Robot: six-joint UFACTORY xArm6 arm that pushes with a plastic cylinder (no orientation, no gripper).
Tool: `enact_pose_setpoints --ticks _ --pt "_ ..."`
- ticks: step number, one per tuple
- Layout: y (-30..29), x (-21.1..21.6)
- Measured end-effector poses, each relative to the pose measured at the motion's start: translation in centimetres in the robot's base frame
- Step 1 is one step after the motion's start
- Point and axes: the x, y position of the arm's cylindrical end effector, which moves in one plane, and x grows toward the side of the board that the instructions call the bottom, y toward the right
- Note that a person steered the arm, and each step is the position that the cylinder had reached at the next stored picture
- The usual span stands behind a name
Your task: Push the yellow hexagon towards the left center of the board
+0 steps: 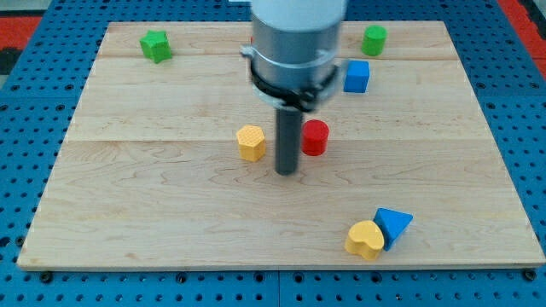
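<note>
My tip (287, 170) between yellow hexagon (251, 141) and red cylinder (315, 137), touching neither, rod end effector without jaws, smooth wooden bench (153, 205), yellow heart (364, 240) against blue triangle (393, 224).

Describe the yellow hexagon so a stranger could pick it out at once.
Start at the wooden board and find the dark rod near its middle. My tip sits just right of the yellow hexagon. The other yellow block, a heart, lies near the bottom edge against a blue one.

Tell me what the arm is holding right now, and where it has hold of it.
Nothing is held: I have only a rod. My tip rests on the board, just right of the yellow hexagon and lower left of the red block, touching neither as far as shows.
</note>
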Motion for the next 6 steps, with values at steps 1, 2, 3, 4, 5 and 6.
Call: enact_pose_setpoints --ticks 1,2,3,4,5,6 --pt "-7.9 -3.0" --pt "-5.1 -2.8" --pt "-4.1 -6.2" --pt "-10.8 -6.8" --pt "-15.4 -6.7" --pt "-12.9 -8.2"
